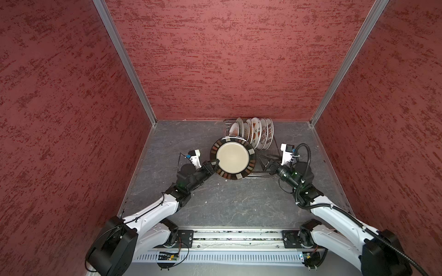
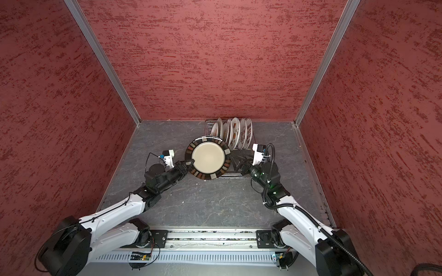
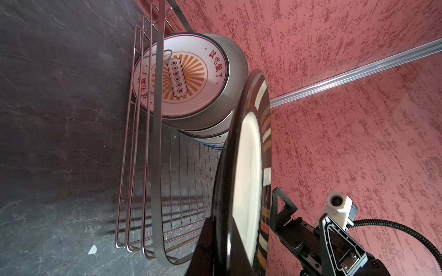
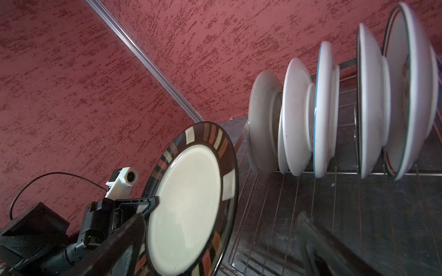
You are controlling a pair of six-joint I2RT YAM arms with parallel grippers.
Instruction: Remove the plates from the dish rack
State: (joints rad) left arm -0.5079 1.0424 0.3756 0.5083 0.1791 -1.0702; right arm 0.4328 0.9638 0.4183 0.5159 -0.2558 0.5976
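Note:
My left gripper (image 1: 214, 166) is shut on the rim of a large plate (image 1: 232, 157) with a cream centre and a dark striped rim. The plate's face is turned up, above the near left end of the dish rack (image 1: 253, 176). The left wrist view shows this plate (image 3: 246, 191) edge-on between my fingers. My right gripper (image 1: 266, 163) is open just right of the plate's edge, holding nothing; its fingers (image 4: 323, 241) stand wide apart. Several white printed plates (image 1: 256, 132) stand upright in the rack's far end, and the leftmost one (image 3: 184, 78) has an orange sunburst.
Red textured walls (image 1: 227, 59) close in the back and both sides, with aluminium corner posts (image 1: 134, 78). The rack sits toward the back right of the grey slate tabletop (image 1: 227, 203). The arms' base rail (image 1: 236, 236) runs along the front edge.

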